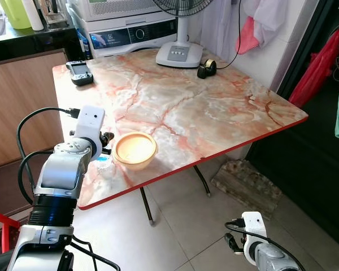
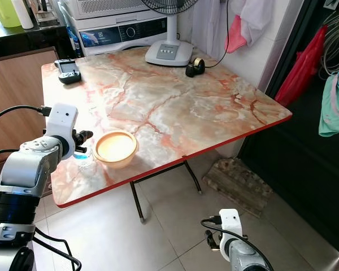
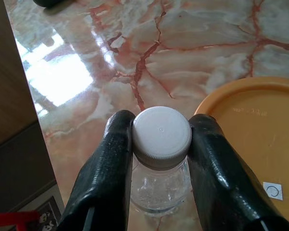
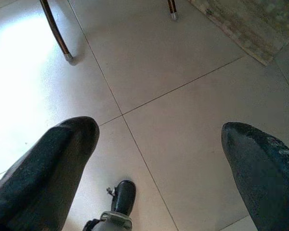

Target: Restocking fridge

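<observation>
Both left gripper (image 3: 159, 144) jaws pinch the bottle (image 3: 161, 159) neck.

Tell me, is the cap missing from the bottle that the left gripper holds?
No, the left gripper is closed around a clear bottle whose white cap is on.

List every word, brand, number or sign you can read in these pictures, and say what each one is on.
"Electrolux", faintly, on the dark control panel of the white appliance behind the table.
Embossed lettering on the orange container lid: too faint to read.
A small round mark on a white sticker on that lid: a symbol, not a word.
The bottle's white cap, between the left gripper fingers: no text.
</observation>
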